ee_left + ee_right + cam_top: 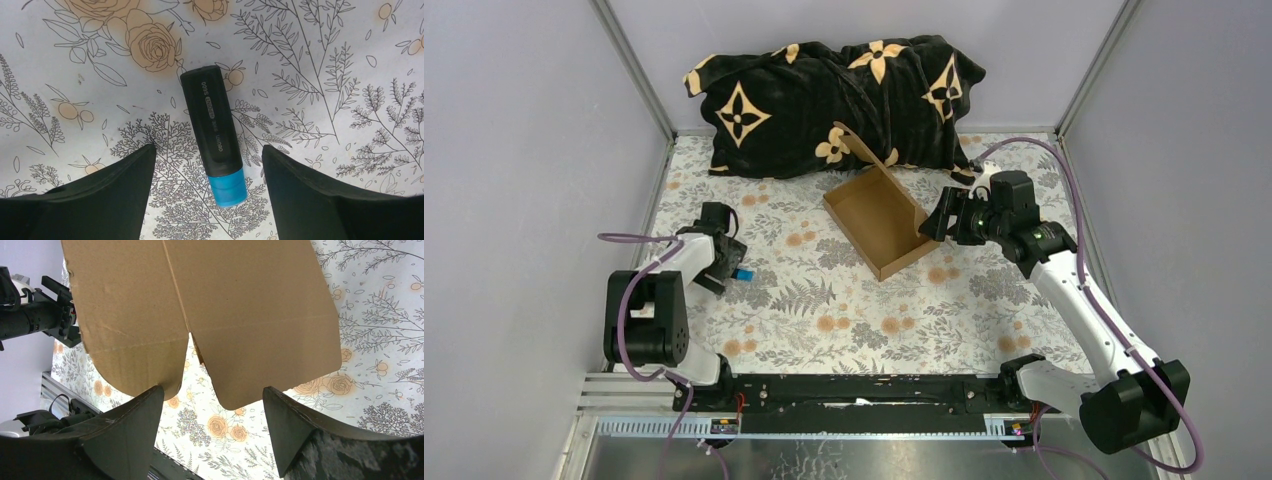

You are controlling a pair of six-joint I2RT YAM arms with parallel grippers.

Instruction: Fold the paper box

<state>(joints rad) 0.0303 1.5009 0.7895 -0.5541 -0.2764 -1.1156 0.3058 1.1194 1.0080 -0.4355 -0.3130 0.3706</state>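
The cardboard box (876, 218) lies mid-table on the flowered cloth (824, 310), open side up, its long axis running from far left to near right. The right gripper (932, 224) sits at its right corner, fingers spread around two hanging flaps. The left gripper (207, 160) hangs spread over a blue-capped marker (212, 130) marked "S600".

marker (212, 132), black barrel, blue cap, lying on the table (325, 60), left side of the scene. grey print runs lengthwise along the barrel and sits upside down in the left wrist view. the largest characters, at the end away from the cap, read "s600". beside them is a small boxed label, then a line of finer lettering toward the cap; both are too small to read with confidence. from the top view the print cannot be made out.
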